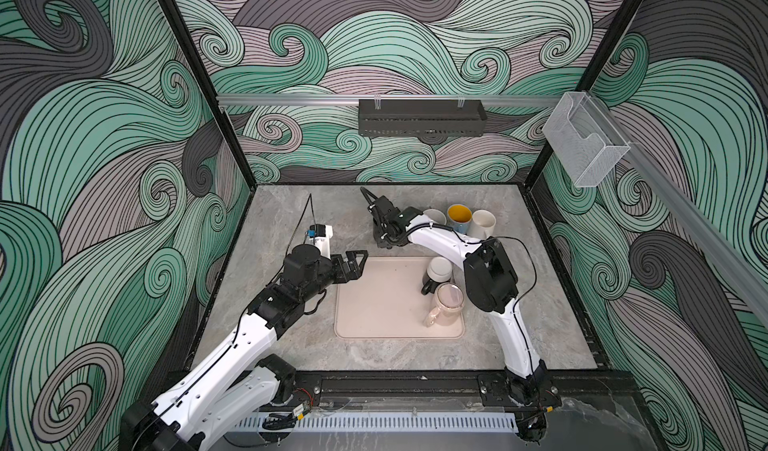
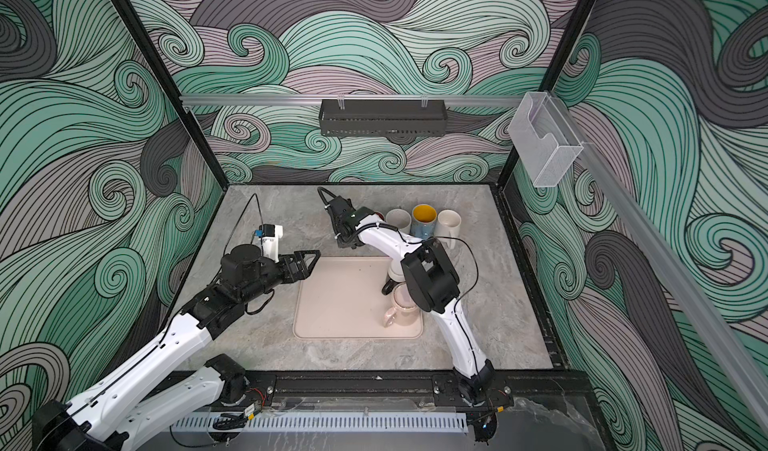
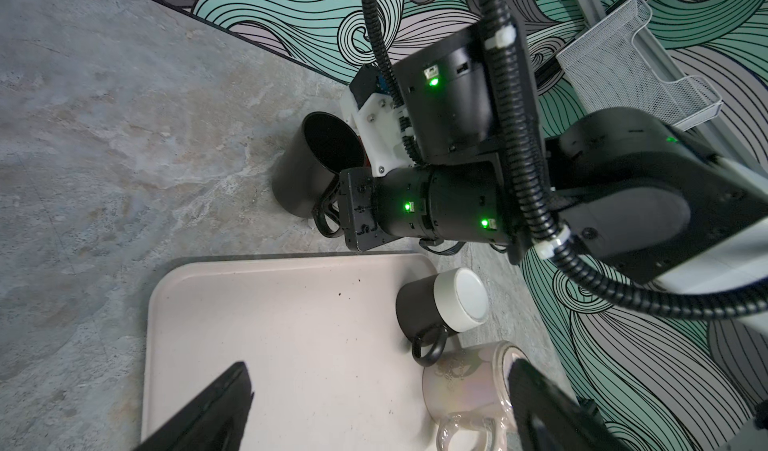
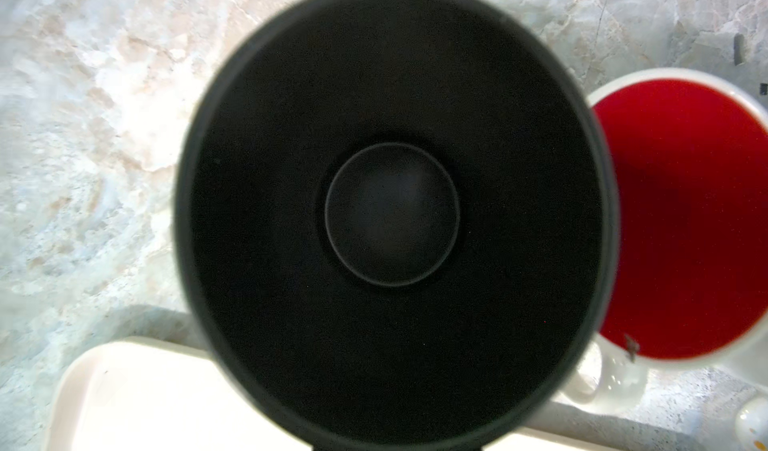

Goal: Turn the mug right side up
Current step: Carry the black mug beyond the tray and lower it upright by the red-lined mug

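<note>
Hovering with left gripper [image 1: 359, 264] at left edge of tray [image 1: 374, 303], jaws spread wide, holding nothing. Standing black mug [image 3: 297, 179] mouth up on table [image 1: 291, 220], just beyond tray's far edge. Pinching its handle [image 3: 326, 222] with right gripper [image 3: 337, 208], jaws nearly together. Crowding red-lined mug [image 4: 681, 220] just beside it. Showing white-based mug [image 1: 438, 272] and pink mug [image 1: 446, 307] bottom-up on tray's right side, close together. Showing row of mugs [image 1: 459, 218] at table's far right.

Top views overlook the whole table [image 1: 415, 357] from above — close-in wrist cameras share the tray [image 3: 291, 324]
</note>
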{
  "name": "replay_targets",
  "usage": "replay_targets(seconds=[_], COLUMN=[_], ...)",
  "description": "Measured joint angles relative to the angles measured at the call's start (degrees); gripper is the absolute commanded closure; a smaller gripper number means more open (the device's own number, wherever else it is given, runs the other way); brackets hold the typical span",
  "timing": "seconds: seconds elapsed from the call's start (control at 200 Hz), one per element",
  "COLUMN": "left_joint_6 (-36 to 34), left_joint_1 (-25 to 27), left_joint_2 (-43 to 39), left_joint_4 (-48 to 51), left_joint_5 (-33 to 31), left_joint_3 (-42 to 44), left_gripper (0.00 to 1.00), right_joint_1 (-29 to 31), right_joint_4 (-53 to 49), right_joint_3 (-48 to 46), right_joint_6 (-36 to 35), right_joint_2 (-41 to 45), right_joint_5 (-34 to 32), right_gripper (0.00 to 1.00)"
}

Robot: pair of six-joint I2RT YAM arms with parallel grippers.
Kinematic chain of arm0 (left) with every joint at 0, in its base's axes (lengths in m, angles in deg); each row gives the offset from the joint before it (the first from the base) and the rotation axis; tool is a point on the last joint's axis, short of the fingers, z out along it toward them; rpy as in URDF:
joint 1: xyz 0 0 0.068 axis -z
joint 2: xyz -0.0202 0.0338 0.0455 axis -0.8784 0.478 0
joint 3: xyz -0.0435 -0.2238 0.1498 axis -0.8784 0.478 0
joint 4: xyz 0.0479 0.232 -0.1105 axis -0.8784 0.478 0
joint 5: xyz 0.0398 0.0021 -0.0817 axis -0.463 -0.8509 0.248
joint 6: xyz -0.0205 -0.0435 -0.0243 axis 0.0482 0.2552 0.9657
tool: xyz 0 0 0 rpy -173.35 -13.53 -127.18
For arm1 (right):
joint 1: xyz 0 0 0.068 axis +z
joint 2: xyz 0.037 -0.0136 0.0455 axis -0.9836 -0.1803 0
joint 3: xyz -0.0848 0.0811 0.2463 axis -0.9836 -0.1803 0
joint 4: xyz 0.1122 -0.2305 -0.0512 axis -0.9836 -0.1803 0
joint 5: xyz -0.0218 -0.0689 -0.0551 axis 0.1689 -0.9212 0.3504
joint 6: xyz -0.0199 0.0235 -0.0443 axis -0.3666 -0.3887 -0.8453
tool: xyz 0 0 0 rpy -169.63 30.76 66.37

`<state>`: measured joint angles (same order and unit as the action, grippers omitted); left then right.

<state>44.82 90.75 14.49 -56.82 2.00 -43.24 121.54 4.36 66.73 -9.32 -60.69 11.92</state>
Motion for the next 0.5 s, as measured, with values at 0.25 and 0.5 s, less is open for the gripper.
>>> replay_targets(seconds=[0.25,0.5], left_joint_6=[0.00,-0.02], left_joint_1=[0.00,0.00], left_joint_2=[-0.02,0.28], left_joint_4=[-0.04,-0.11], left_joint_5=[0.09,0.09], left_joint_3=[0.00,0.00], left_gripper=[0.02,0.02], right_joint_1=[-0.22,-0.33], right_joint_4=[0.17,0.20], right_joint_3=[0.72,0.72], right_joint_6=[-0.07,-0.04], right_joint_2=[-1.62,-1.62], right_joint_5=[0.46,0.55], right_gripper=[1.00,1.00])
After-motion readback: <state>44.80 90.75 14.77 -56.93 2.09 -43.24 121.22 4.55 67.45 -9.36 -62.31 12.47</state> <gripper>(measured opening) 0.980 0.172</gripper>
